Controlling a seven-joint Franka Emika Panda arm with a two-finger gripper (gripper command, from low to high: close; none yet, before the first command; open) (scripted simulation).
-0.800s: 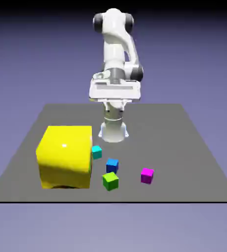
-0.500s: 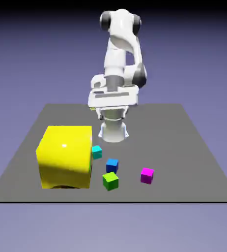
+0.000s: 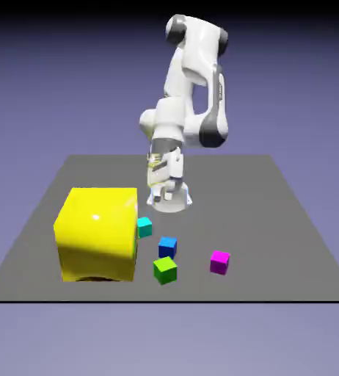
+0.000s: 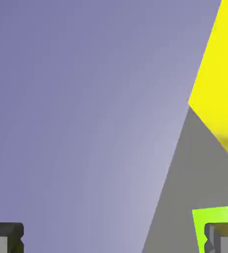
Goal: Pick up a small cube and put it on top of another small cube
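The small blue cube (image 3: 168, 246) rests on the grey table (image 3: 275, 213) just in front of the teal cube (image 3: 144, 227). Toward the exterior view's right, the magenta-pink cube (image 3: 219, 261) sits apart from the others. My gripper (image 3: 165, 192) hangs in the air behind the cubes, well above the blue one, turned edge-on. In the hand view its two grey fingertips (image 4: 5, 237) stand far apart with nothing between them, so the gripper (image 4: 114, 239) is open. Neither the blue nor the pink cube shows in the hand view.
A big yellow cube (image 3: 97, 233) stands left of the small ones, and shows in the hand view as the yellow cube (image 4: 219, 74) at upper right. A green cube (image 3: 165, 270) lies in front of the blue one; the green cube (image 4: 205, 222) sits by my right fingertip.
The hand has rolled from broadside to edge-on and dropped lower toward the table. The upper arm has swung toward the exterior view's right. No cube has moved.
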